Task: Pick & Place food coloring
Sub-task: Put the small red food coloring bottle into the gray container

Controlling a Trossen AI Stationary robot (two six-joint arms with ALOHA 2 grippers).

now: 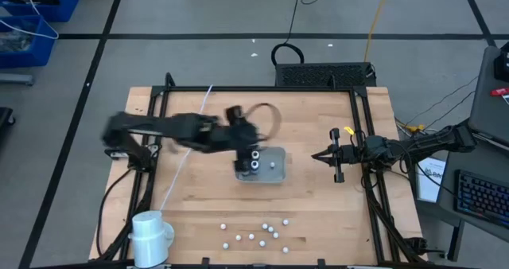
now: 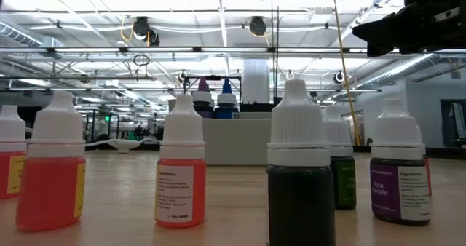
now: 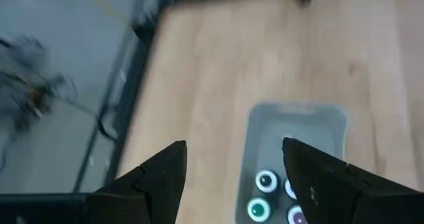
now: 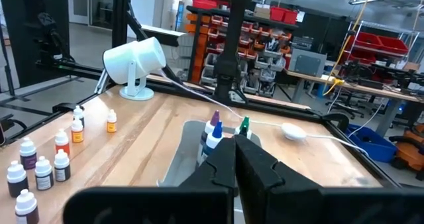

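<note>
A grey tray (image 1: 274,173) lies mid-table. Dark food coloring bottles (image 1: 254,164) stand upright in its left part; in the left wrist view their round tops (image 3: 265,181) show from above, and in the right wrist view they have blue, purple and green caps (image 4: 213,134). My left gripper (image 1: 245,151) hovers over the tray's left end, open (image 3: 232,148), with nothing between its fingers. My right gripper (image 1: 316,155) waits right of the tray, shut (image 4: 236,144) and pointing at it.
Several more small white-capped bottles (image 1: 258,233) stand near the table's near edge, close up in the low view (image 2: 180,166). A white cylinder on a stand (image 1: 151,235) sits at the near left corner. A white cable (image 1: 187,153) crosses the table's left part.
</note>
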